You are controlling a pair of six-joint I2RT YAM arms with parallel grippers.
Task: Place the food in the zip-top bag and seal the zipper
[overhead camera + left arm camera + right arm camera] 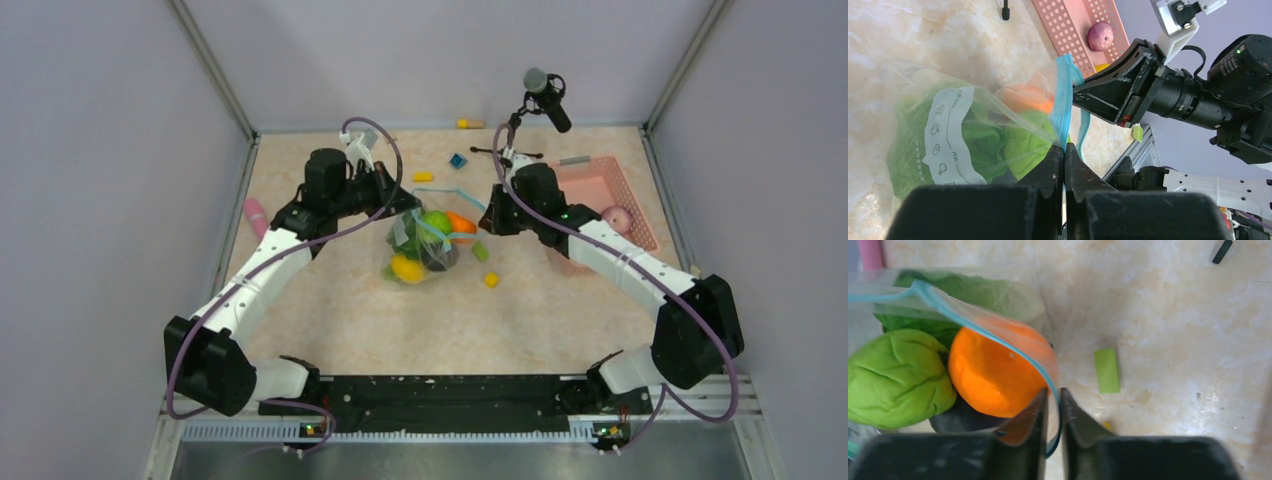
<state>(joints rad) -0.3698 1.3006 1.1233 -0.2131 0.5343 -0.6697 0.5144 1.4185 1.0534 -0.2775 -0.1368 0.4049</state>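
The zip-top bag [420,245] lies on the table [330,300] between both arms, holding the orange [993,375] and green lime [895,377]; the left gripper [1064,147] pinches the teal zipper [1063,100]; the right gripper [1052,392] clamps it too; the white label [948,135] reads "Date" and "Conte".

The left gripper's [1064,156] matt black plastic fingers pinch the zipper [1062,95], a smooth teal plastic strip on the zip-top bag [998,107], whose clear film is thin, glossy and crinkled, with a printed white patch to the left of those fingers. Just above the right gripper [1050,405], likewise matt black, the orange [993,375] has a smooth, dull skin and the green piece [895,377] beside it a wrinkled matt one. The table [1173,315] to that gripper's right looks polished, with a beige marble pattern.
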